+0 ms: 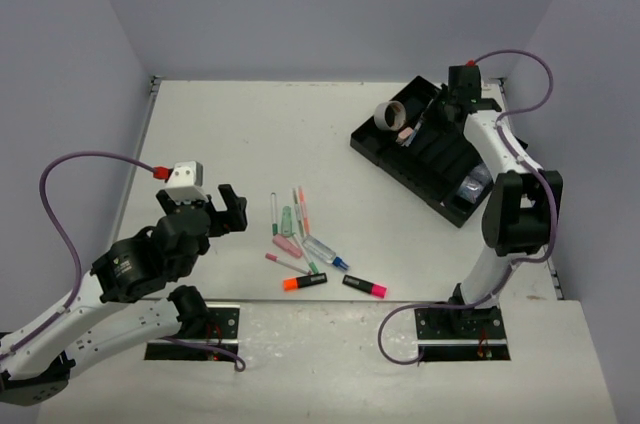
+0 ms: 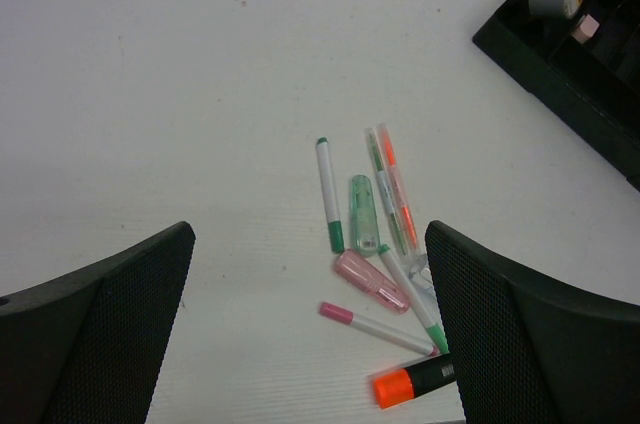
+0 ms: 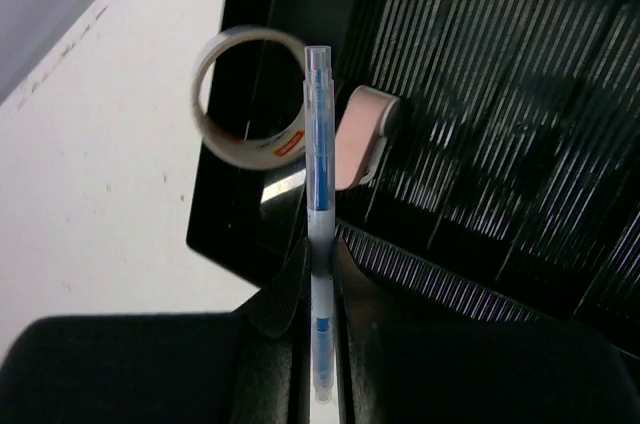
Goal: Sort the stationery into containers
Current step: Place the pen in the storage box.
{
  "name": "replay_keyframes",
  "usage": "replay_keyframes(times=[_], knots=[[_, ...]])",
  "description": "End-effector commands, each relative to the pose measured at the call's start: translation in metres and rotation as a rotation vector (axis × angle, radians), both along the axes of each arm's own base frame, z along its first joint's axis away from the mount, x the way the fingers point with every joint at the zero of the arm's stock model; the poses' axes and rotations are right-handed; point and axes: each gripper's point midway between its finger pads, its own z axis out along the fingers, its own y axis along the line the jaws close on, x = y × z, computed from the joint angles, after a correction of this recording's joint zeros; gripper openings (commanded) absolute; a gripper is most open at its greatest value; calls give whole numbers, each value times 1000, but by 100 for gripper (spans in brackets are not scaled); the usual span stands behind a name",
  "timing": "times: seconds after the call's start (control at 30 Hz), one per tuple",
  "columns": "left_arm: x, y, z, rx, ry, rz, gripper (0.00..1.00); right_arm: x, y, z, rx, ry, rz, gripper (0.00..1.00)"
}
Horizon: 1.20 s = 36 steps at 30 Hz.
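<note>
My right gripper is shut on a thin blue-and-white pen, which sticks out ahead of the jaws over the far end of the black tray. Just beyond the pen a grey tape ring and a pink eraser sit in the tray. In the top view this gripper hovers over the tray by the tape ring. My left gripper stands open above the table with nothing between its fingers. Loose pens, a pink case and an orange-ended highlighter lie below and to its right.
A second black highlighter with a pink end lies near the front of the table. Shiny cubes sit in the tray's near end. Grey walls close in the table on the left, back and right.
</note>
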Motion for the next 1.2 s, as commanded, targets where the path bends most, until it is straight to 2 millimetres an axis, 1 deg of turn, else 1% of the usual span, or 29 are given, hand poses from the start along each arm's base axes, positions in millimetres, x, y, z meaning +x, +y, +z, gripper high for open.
replay_keyframes(times=[0.0,0.03,0.17,0.27,0.4,0.47,0.7,0.97,1.07,1.13,1.17], knots=[[4,1,2,12,-16,17,100,36,-31,11,138,-48,-171,0],[4,1,2,11,-15,16,100,41,-40,10,155,-54,-206,0],[4,0,1,13,-15,12,100,59,-54,-2,148,-36,-246,0],[4,-1,1,16,-14,10,100,68,-58,-17,137,3,-258,0],[4,0,1,16,-15,11,100,71,-62,-37,136,40,-274,0],[4,0,2,12,-17,13,100,72,-61,-51,136,67,-271,0],[4,1,2,10,-18,13,100,62,-64,-74,121,119,-292,0],[4,0,2,12,-18,12,100,57,-67,-88,111,148,-301,1],[4,1,2,9,-21,11,100,55,-66,-91,108,151,-295,7],[3,1,3,6,-23,11,100,55,-66,-91,104,153,-291,15],[3,1,3,6,-23,11,100,54,-67,-91,103,155,-291,16]])
